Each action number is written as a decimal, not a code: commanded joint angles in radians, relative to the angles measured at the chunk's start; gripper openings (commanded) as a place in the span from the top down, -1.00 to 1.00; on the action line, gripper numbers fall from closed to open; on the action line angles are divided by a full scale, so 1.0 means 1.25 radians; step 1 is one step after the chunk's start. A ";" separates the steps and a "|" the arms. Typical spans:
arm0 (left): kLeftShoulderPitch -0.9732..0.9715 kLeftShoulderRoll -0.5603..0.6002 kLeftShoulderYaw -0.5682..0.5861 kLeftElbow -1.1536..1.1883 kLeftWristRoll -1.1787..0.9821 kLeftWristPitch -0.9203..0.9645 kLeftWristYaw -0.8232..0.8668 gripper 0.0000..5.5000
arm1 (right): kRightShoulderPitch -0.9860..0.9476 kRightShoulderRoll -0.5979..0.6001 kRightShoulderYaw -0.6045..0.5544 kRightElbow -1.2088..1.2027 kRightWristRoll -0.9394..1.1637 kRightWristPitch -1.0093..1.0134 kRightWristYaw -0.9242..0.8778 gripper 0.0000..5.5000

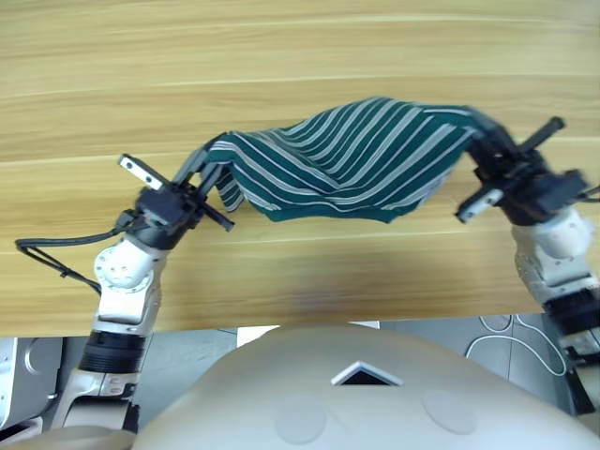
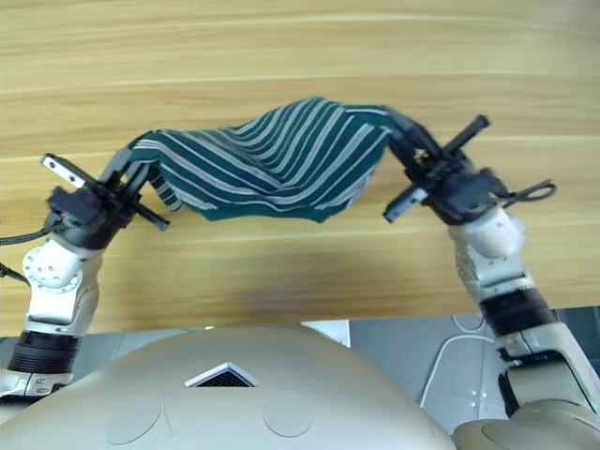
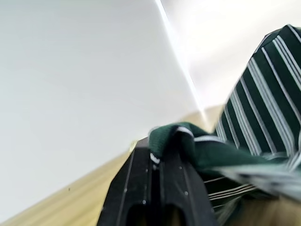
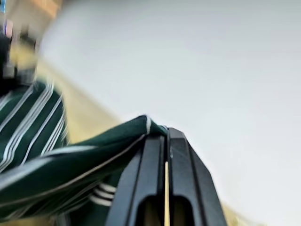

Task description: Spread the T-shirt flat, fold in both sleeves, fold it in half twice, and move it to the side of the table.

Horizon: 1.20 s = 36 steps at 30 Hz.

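A green striped T-shirt sags like a hammock above the middle of the wooden tabletop, bunched rather than flat. The risk is plain: each grip appears to catch only a narrow fold of cloth. A sharp pull apart could free one end and drop the shirt in a heap on the tabletop, while too little tension at set-down would likely leave creases that spoil the sleeve folds. The left claw is pressed together on one end of the cloth above the tabletop's near-left part, and the right claw pinches the other end above its near-right part. Both arms rise from beyond the tabletop's near edge, forearms angled upward. Whether the lowest hem touches the tabletop cannot be told.
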 commanded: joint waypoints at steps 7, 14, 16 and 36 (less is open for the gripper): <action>-0.891 -0.109 0.078 0.797 0.057 0.216 0.175 1.00 | -0.870 0.343 -0.036 0.745 -0.376 0.359 -0.369 0.99; -1.392 -0.213 0.009 1.163 0.269 0.366 0.614 1.00 | -1.270 0.413 0.053 1.069 -0.645 0.628 -1.007 0.99; -1.432 -0.208 0.018 1.172 0.296 0.319 0.677 1.00 | -1.284 0.417 0.056 1.070 -0.693 0.591 -1.111 0.99; -0.398 -0.048 -0.008 0.787 0.127 -0.201 -0.166 1.00 | -0.256 0.104 0.077 0.800 -0.675 -0.068 -0.272 0.99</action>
